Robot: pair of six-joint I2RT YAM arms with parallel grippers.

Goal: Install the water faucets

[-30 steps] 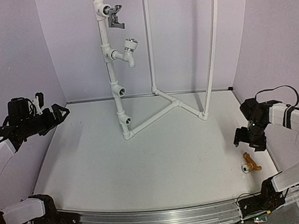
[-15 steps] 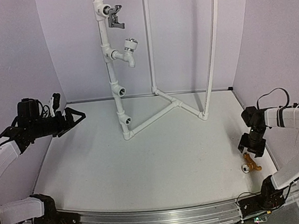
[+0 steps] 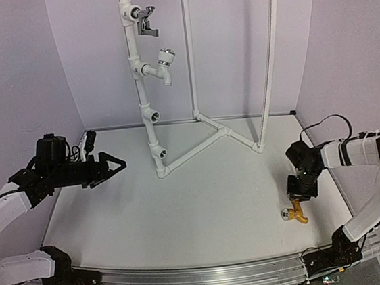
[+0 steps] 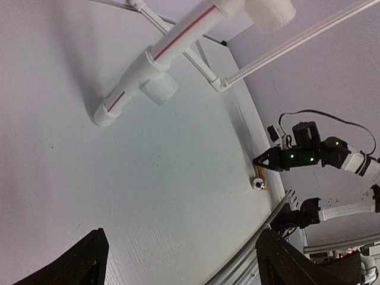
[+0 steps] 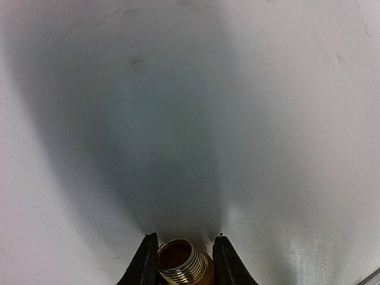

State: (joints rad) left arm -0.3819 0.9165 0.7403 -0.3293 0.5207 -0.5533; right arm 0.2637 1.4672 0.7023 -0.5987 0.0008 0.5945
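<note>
Brass tap (image 5: 181,262), clamped between right end effector (image 5: 183,241)

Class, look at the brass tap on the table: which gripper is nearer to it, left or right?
Right. The right gripper is shut on the brass tap at its threaded end; the left gripper hangs open far across the table, on the opposite side.

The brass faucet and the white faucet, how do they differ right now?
The brass faucet is golden metal; the white faucet is white with a silvery-topped knob. The brass faucet is loose, clamped at its threaded end by the right gripper low by the table; the white faucet is mounted high on the upright pipe. Both have a round knob and a spout.
</note>
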